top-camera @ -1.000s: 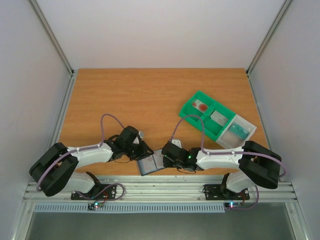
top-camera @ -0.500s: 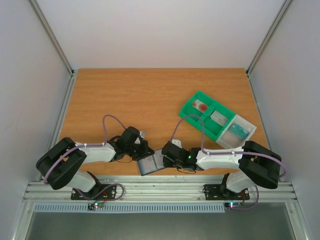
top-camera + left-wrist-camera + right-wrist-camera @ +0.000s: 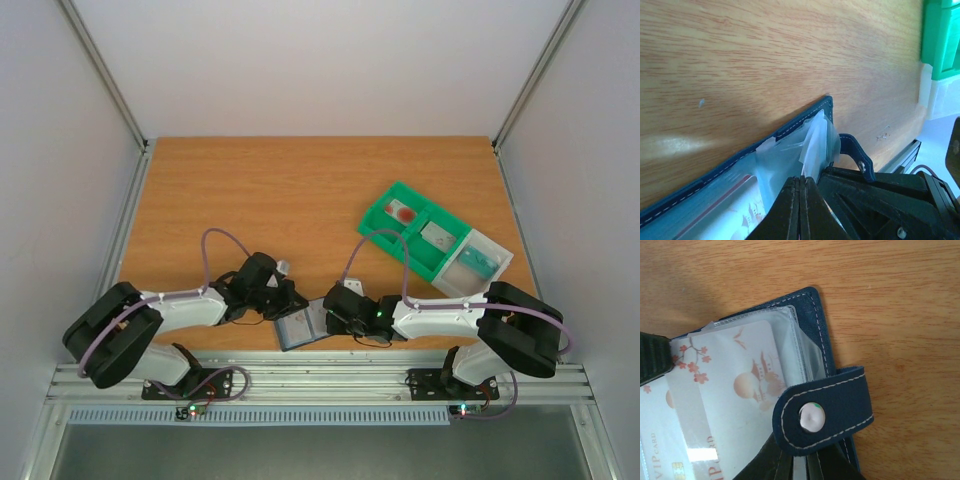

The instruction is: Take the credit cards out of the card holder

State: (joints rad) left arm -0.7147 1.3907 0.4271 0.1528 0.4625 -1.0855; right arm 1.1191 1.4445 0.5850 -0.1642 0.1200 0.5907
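Note:
The slate-blue card holder (image 3: 300, 328) lies open at the table's near edge between both grippers. In the right wrist view its clear sleeves hold a whitish credit card (image 3: 735, 385) with a pale orange sun. The snap tab (image 3: 822, 415) folds over the sleeves. My right gripper (image 3: 330, 318) is shut on the holder's sleeve edge under the tab (image 3: 805, 467). My left gripper (image 3: 285, 302) is shut on a thin clear sleeve (image 3: 815, 142) at the holder's other side (image 3: 802, 200). The holder's stitched edge (image 3: 790, 127) rests on the wood.
A green compartmented tray (image 3: 375, 220) stands at the right with a red-blotched card (image 3: 402, 211), a greyish card (image 3: 437, 236) and a teal card (image 3: 478, 261) in it. The aluminium rail (image 3: 320, 380) runs just in front of the holder. The tray's corner shows in the left wrist view (image 3: 940, 35).
The left arm's elbow swayed right and then back. Both grippers and the card holder stay where they were.

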